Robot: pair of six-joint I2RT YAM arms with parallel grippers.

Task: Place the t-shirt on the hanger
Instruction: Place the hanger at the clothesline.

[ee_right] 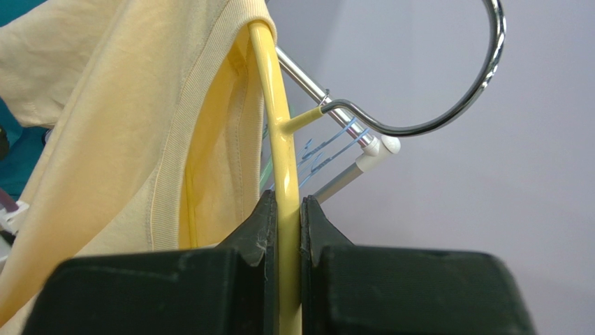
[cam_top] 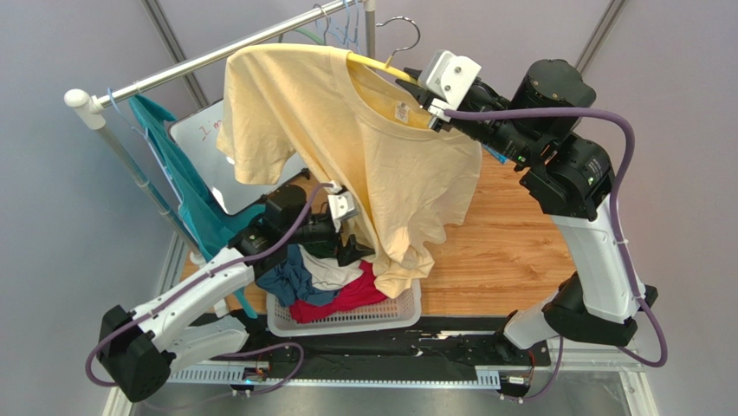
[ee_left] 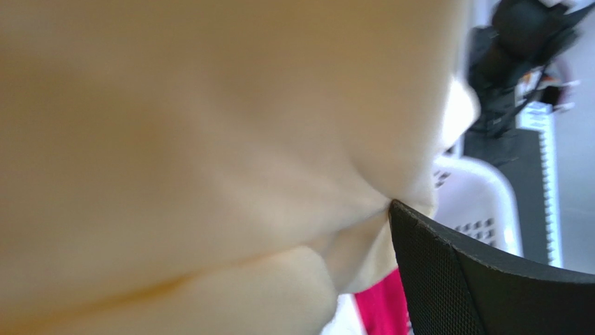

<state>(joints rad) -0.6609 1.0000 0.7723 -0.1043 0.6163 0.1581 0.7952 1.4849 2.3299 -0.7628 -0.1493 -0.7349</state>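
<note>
The pale cream-yellow t-shirt [cam_top: 372,147] hangs high over the table, its neck around one arm of the yellow hanger [cam_top: 378,65]. My right gripper [cam_top: 414,82] is shut on the hanger's yellow bar; in the right wrist view the bar [ee_right: 276,125] runs up between the closed jaws [ee_right: 285,204], with the silver hook [ee_right: 447,105] above and the ribbed collar [ee_right: 188,118] to its left. My left gripper [cam_top: 353,250] is low at the shirt's body. In the left wrist view cloth [ee_left: 209,139] fills the frame and bunches at one black finger [ee_left: 454,279]; the other finger is hidden.
A metal clothes rail [cam_top: 216,56] crosses the back, with light blue hangers [cam_top: 346,17] and a teal garment [cam_top: 186,186] on it. A white basket [cam_top: 346,322] of clothes, a red one [cam_top: 351,297] on top, stands under the shirt. The wooden table [cam_top: 511,243] lies to the right.
</note>
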